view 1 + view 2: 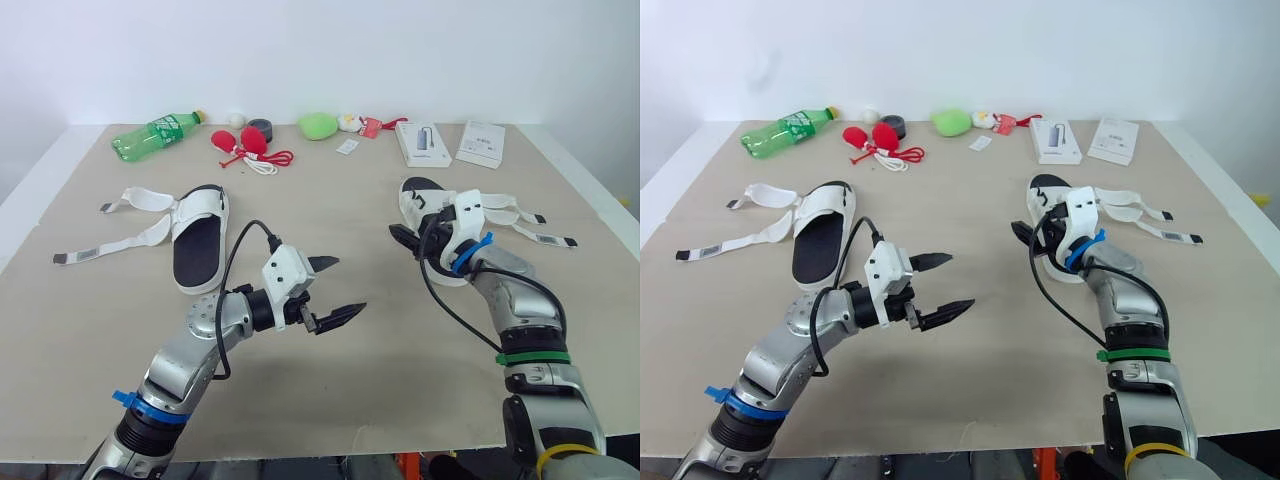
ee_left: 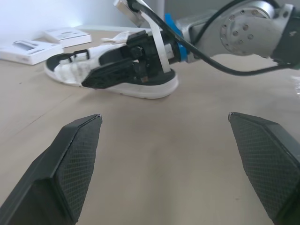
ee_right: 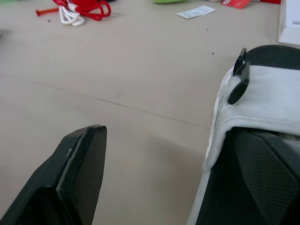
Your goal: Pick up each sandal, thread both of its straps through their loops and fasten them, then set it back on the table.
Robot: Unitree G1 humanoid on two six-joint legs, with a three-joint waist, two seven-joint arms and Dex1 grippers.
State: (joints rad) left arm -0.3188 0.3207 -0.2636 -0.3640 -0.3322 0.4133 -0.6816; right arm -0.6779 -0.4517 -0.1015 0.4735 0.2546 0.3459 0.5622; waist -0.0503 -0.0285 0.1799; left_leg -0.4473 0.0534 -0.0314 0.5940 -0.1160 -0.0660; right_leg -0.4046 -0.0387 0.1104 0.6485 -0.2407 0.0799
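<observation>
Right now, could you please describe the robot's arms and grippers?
Both arms are silver-grey with white wrist housings and looping black cables. The left arm wears a blue band; the right arm wears a green band, a yellow band and a blue tie. The left gripper and right gripper have black tapered fingers with cross-hatched pads.

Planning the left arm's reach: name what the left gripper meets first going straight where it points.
The left gripper has open table ahead, then the right sandal, with the right gripper at its near side; which comes first is unclear.
</observation>
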